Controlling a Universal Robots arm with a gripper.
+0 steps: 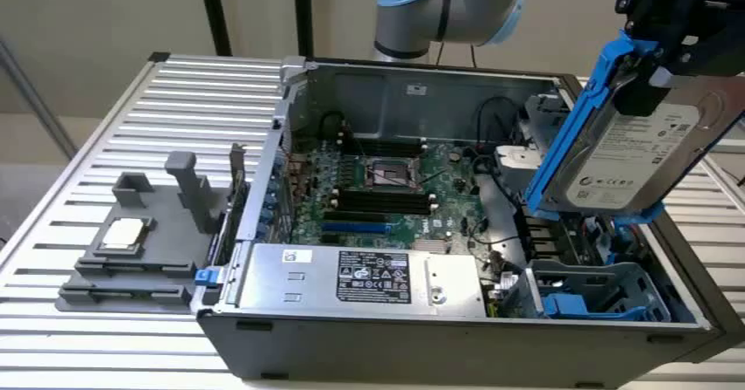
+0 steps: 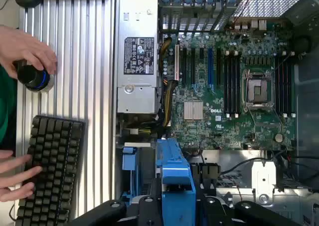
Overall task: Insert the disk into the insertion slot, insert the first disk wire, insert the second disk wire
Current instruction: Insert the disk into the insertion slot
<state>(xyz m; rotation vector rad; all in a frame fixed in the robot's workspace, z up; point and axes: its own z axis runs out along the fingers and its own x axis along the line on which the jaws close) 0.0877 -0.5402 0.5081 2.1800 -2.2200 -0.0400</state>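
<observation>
Gripper [image 1: 654, 74], black and blocky, is clamping the silver metal disk with a white printed label [image 1: 634, 159], clipped in a bright blue plastic carrier frame. It is holding the disk on edge, tilted, high over the exterior view's right side of the open dark grey computer case [image 1: 466, 338]. In the wrist view the blue carrier edge [image 2: 173, 173] is sitting between the jaws.

The boxy blue-grey plastic insertion slot with blue latch tabs [image 1: 599, 290] is waiting empty below, well apart from the disk, so the main risk is looking like misalignment. The slot is only slightly wider than the carrier, and a disk coming down at this tilt would likely be catching a wall or a latch tab and jamming. Since the grip is sitting on smooth plastic and metal, the heavy disk could be slipping or rotating in the jaws. A drop here would probably be landing on the green motherboard [image 1: 390, 194] or the loose black cables [image 2: 242, 161] beside the slot, which could also be getting snagged or pinched.

The silver power-supply box [image 1: 361, 277] is lying clear of the path. Out on the ribbed aluminium worktop [image 1: 93, 128], a person's hand [image 2: 25, 49] is resting on a round knob beside a black keyboard [image 2: 50, 171], well apart from the case.
</observation>
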